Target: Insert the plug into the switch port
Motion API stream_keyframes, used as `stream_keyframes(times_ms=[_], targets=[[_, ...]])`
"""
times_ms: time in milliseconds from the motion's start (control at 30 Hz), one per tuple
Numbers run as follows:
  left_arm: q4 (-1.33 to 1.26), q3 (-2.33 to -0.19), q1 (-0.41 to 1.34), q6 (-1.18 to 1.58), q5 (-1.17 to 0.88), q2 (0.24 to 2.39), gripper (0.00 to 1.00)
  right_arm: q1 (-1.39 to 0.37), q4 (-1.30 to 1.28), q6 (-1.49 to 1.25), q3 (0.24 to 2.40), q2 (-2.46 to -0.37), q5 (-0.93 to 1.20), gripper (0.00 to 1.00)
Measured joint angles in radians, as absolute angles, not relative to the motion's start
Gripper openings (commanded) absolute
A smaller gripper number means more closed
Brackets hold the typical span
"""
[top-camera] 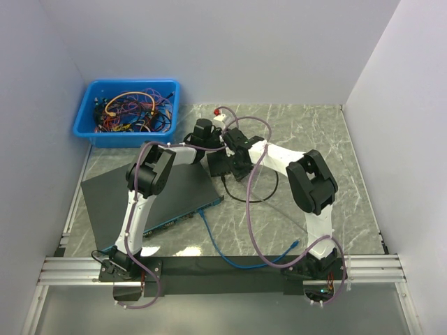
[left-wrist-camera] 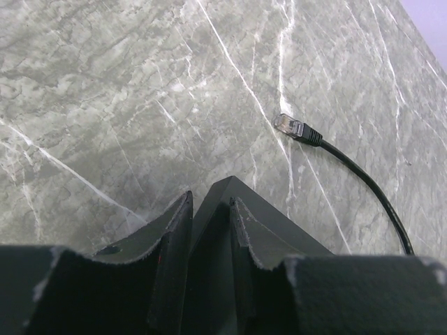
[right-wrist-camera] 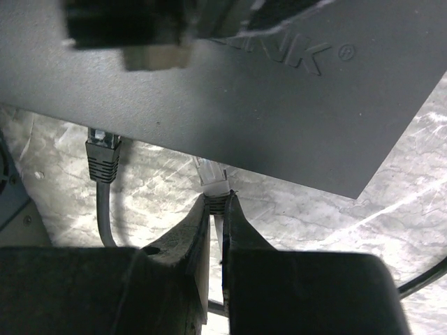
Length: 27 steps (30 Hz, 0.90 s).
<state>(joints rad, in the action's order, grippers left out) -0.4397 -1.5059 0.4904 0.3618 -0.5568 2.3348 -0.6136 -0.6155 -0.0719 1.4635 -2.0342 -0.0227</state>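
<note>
A small black switch (top-camera: 218, 165) is held up off the table between the two arms. My left gripper (left-wrist-camera: 211, 200) is shut on one of its corners (left-wrist-camera: 225, 187). In the right wrist view its dark casing (right-wrist-camera: 279, 105) with raised lettering fills the upper half. My right gripper (right-wrist-camera: 216, 199) is shut on a white cable's clear plug (right-wrist-camera: 211, 178). The plug's tip sits right at the switch's lower edge, and I cannot tell whether it is in a port. A grey plug (right-wrist-camera: 103, 159) stands at the same edge, further left.
A large flat dark device (top-camera: 147, 199) lies at the left with a blue cable (top-camera: 216, 241) running from it. A blue bin (top-camera: 129, 112) of cables stands at the back left. A black cable's loose plug (left-wrist-camera: 297, 128) lies on the marble table (top-camera: 314, 132).
</note>
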Motion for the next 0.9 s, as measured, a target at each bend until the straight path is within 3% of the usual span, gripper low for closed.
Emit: stream_keyframes(times_ms=[900], targets=[[-0.472,-1.423,0.501,0.444,-0.431,2.288,0.31,-0.588,-0.763,-0.224,1.560,-2.078,-0.068,0.00]])
